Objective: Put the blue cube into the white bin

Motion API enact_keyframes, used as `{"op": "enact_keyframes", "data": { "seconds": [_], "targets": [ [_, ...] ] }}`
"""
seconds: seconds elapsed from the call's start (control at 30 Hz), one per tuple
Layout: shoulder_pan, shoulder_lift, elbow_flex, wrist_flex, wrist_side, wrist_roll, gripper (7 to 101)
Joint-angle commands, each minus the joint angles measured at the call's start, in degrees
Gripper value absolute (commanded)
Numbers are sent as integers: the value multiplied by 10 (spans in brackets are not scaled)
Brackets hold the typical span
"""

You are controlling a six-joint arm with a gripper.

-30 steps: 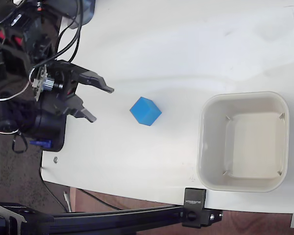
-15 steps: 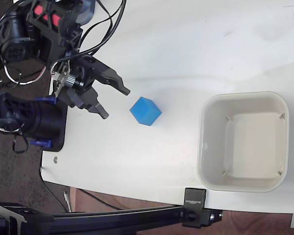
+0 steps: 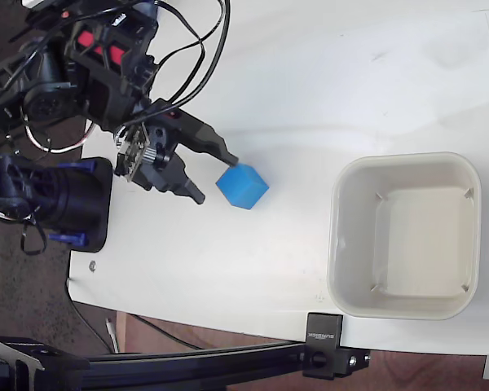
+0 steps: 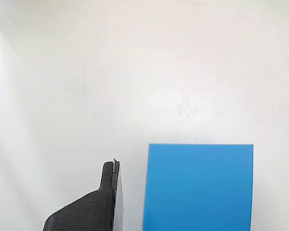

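In the fixed view, the cube (image 3: 242, 186) sat on the white table (image 3: 326, 73), about halfway between the table's left edge and the bin (image 3: 405, 235), which stood by the right edge near the bottom corner. The gripper (image 3: 215, 178) was spread wide and held nothing. Its upper finger tip was at the cube's top left corner and looked like it touched it, and the lower finger (image 3: 182, 184) ended just left of the cube. The cube looked small, hard and light, with flat dull sides, so it likely would not squash or slip much. The best place to hold it seemed to be two flat sides facing away from each other, near the middle, not the corners. This view showed the bin and the arm, which the wrist view did not. In the wrist view, the cube (image 4: 198, 186) filled the lower right, big and close, with one dark finger (image 4: 91, 204) just left of it and a thin gap between. The other finger was out of sight there.
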Motion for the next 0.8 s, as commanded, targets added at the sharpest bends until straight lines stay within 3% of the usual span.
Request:
{"op": "enact_keyframes", "data": {
  "seconds": [0.03,0.8],
  "targets": [
    [7,2,-7,-18,-1,-2,1003],
    [-1,-40,-33,-50,-2,-11,976]
  ]
}}
